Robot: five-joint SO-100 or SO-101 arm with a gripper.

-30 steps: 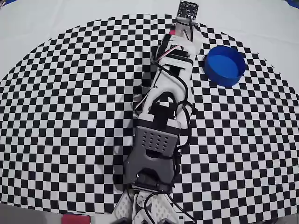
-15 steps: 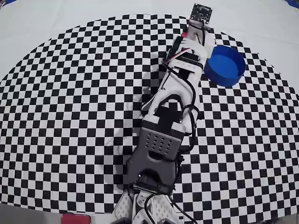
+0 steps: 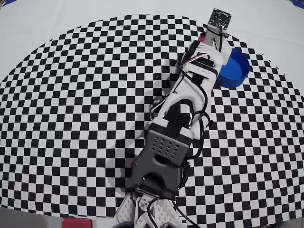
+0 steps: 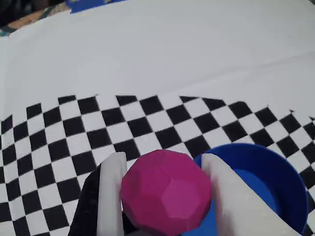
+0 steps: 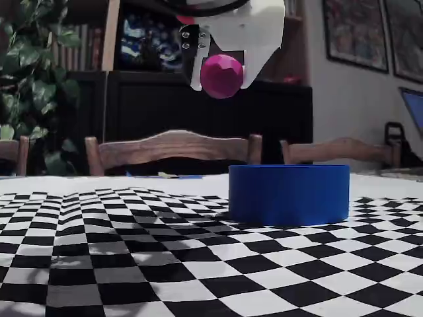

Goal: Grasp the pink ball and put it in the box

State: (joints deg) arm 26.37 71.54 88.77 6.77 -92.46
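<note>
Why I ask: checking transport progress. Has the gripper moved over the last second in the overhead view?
Yes. The gripper has swung rightward toward the box, which stays put on the checkered cloth; the arm now overlaps its left edge.

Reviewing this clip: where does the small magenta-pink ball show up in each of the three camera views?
Overhead view: nearly hidden under the arm's wrist; only a pink sliver may show beside the round bright-blue container.
Wrist view: the small magenta-pink ball sits bottom centre, clamped in the white gripper.
Fixed view: top centre, held high, left of the container.
Shared landmark: the blue container.
</note>
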